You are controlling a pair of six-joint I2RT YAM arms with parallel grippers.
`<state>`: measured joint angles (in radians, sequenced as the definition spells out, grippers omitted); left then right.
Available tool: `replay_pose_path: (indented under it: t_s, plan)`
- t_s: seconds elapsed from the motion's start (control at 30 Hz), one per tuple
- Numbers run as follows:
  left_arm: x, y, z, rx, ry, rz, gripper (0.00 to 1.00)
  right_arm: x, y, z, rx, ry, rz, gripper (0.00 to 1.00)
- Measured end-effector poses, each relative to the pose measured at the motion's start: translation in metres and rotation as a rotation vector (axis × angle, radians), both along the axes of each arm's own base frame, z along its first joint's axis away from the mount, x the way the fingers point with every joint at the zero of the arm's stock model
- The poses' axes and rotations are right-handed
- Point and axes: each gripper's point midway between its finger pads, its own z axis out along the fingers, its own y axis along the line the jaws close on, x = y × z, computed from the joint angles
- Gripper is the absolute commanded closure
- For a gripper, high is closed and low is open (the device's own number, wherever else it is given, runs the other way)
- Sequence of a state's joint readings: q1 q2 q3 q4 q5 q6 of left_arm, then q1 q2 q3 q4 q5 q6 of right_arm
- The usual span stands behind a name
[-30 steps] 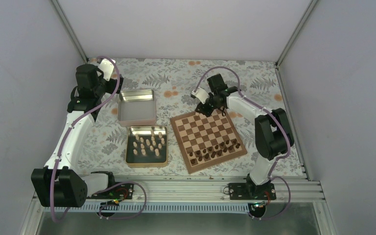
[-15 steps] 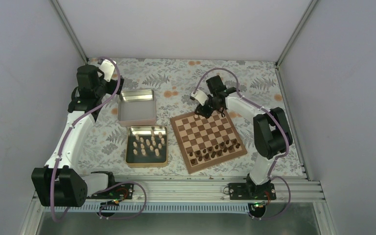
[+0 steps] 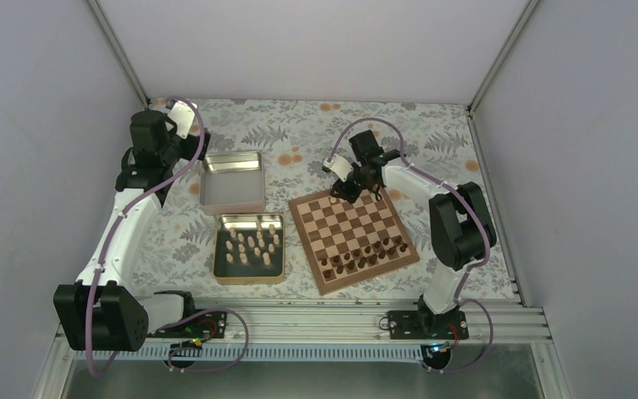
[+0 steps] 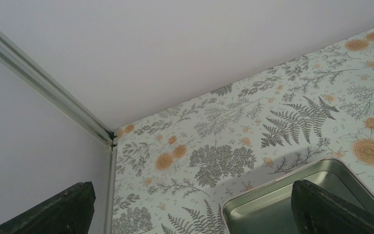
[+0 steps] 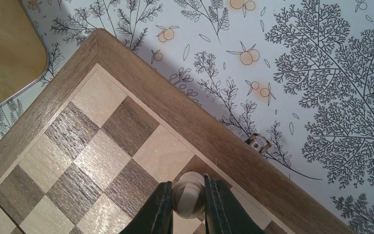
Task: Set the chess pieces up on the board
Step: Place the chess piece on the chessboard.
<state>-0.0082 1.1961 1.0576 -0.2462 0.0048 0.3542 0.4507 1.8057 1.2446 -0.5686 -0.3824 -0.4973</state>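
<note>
We pinch one pale chessman [image 5: 187,195] in our right gripper [image 5: 188,210] above the board's [image 5: 209,139] back row, toward the table's far edge; next it needs lowering squarely onto its square. Our left gripper [image 4: 190,214] hangs spread, empty, far-left.

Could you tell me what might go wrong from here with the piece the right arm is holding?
The right claw pinches the pale piece by its rounded head, so it might slip or topple on release. It hangs close to the border of the board, so it could land astride the edge rather than square on its field.
</note>
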Motion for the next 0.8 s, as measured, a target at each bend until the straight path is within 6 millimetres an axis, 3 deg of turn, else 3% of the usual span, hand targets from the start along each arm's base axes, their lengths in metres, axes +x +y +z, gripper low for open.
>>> replay_pose_path:
  t_s: [0.5,0.8]
  plan:
    - [0.0003,0.0,-0.0003,0.0,-0.002,0.0,0.0,0.0012,0.0004,-0.0002,0.001,-0.011,0.006,0.79]
    - [0.0003,-0.0001,-0.0005,0.0,-0.002,0.0,0.0,-0.0019,-0.0015,0.0013,-0.008,-0.01,0.018,0.6]
